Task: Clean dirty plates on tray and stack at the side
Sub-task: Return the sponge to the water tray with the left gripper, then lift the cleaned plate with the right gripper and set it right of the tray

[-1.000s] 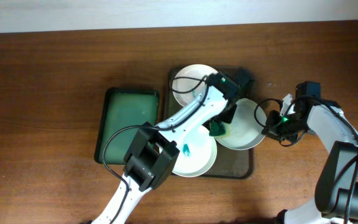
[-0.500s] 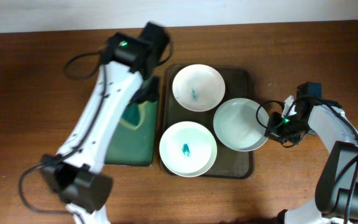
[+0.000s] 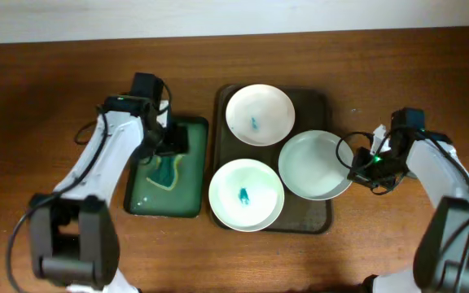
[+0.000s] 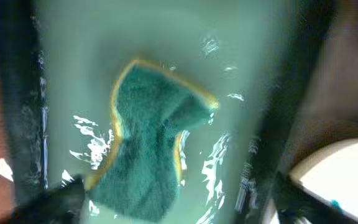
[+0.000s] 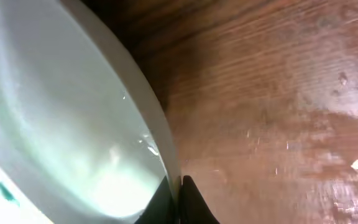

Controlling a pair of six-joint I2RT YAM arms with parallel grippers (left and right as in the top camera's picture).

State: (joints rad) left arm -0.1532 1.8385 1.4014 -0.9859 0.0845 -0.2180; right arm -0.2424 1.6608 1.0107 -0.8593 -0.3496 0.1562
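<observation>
Status: the right gripper is clenched on the right rim of the clean plate. The right wrist view shows the rim pinched between both fingers. This plate shows no teal mark. It sits on the right side of the large tray, with its edge hanging out past the tray's right rim.

The left gripper is released, jaws wide apart. It hovers over the green tray, where the sponge lies free in a film of water.

The far plate and the near plate both rest on the large tray, each with a teal smear at centre.

Judgement: wiping of the first plate looks done; stacking is the step in hand.

Key relation: the bare table lies directly right of the held plate, on the right arm's own side and away from the other two plates. You pull outward to the right. A round plate has no long axis to align. Watch that the left edge clears the near plate just beside it.
</observation>
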